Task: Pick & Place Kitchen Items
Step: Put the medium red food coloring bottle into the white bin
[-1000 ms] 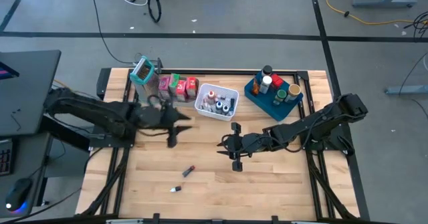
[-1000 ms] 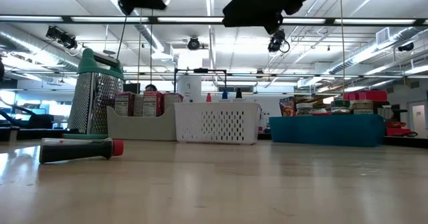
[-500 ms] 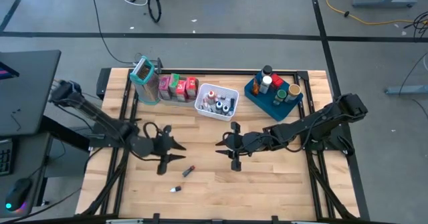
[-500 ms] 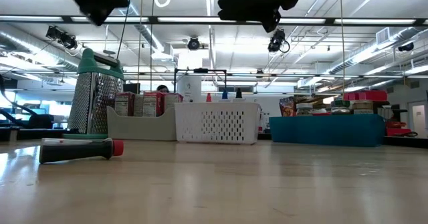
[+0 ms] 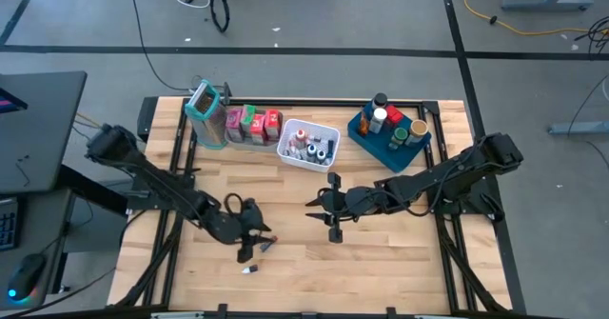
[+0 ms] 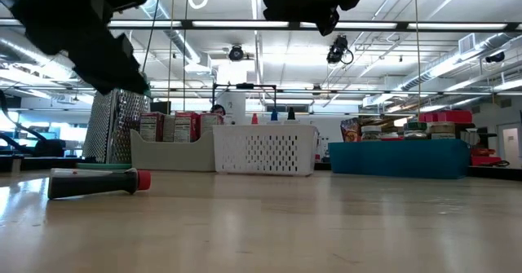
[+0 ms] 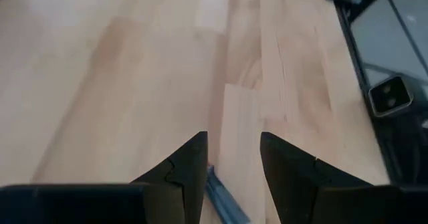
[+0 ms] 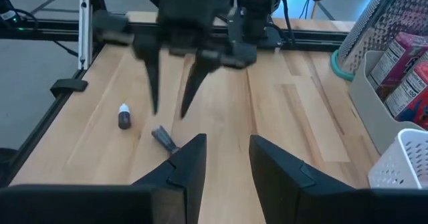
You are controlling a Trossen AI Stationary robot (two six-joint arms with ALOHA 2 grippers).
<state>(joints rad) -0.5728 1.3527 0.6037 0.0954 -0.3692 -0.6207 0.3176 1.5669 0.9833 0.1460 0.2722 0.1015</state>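
Observation:
My left gripper [image 5: 251, 239] [image 7: 233, 150] is open, fingers pointing down, and hangs just above a dark tube with a red cap [image 5: 268, 245] [image 6: 98, 182] that lies on its side on the table. In the right wrist view its fingertips [image 8: 155, 109] stand above the tube [image 8: 164, 138] without touching it. A tiny bottle [image 5: 249, 269] [image 8: 124, 116] lies nearer the near edge. My right gripper [image 5: 319, 212] [image 8: 227, 150] is open and waits at mid-table. Red, pink and green cartons [image 5: 253, 122] stand in a grey bin.
A metal grater with a green top [image 5: 205, 103] stands at the far left by the grey bin [image 5: 233, 136]. A white mesh basket [image 5: 285, 152] holds small bottles. A blue tray [image 5: 379, 151] at the far right holds jars. Bare wood lies along the near side.
My left gripper has swung from beside the bin at the far left toward the near edge and down, ending just over the dark tube. The tube and the tiny bottle have not moved. My right arm has kept still.

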